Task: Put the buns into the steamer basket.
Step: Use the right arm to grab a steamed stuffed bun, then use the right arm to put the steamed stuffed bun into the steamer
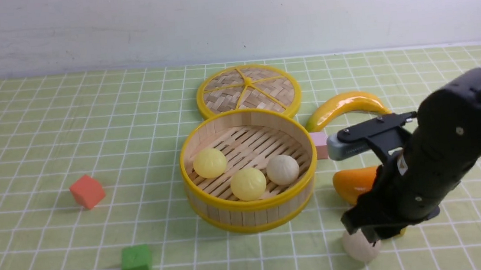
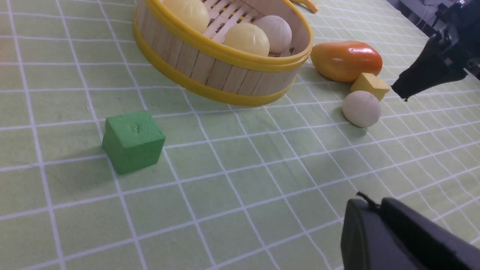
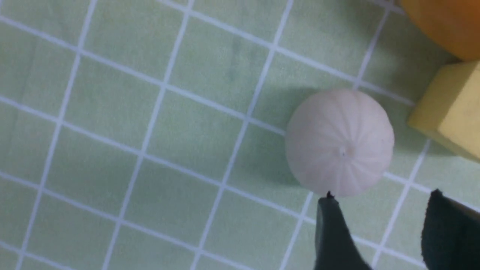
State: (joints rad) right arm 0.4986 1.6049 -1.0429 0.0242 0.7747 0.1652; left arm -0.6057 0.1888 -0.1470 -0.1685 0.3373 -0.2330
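Right wrist view shows the right gripper [image 3: 382,195] parted (front view doesn't).

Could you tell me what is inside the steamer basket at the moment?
The steamer basket holds two pale yellow buns and one off-white bun. Its near wall hides the front strip of floor.

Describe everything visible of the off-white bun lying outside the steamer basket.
The matte off-white round bun has pleats meeting at a top dimple. It sits upright on the green checked cloth, outside the bamboo steamer basket, close to but apart from a yellow cube. The open right gripper hovers over it, not gripping.
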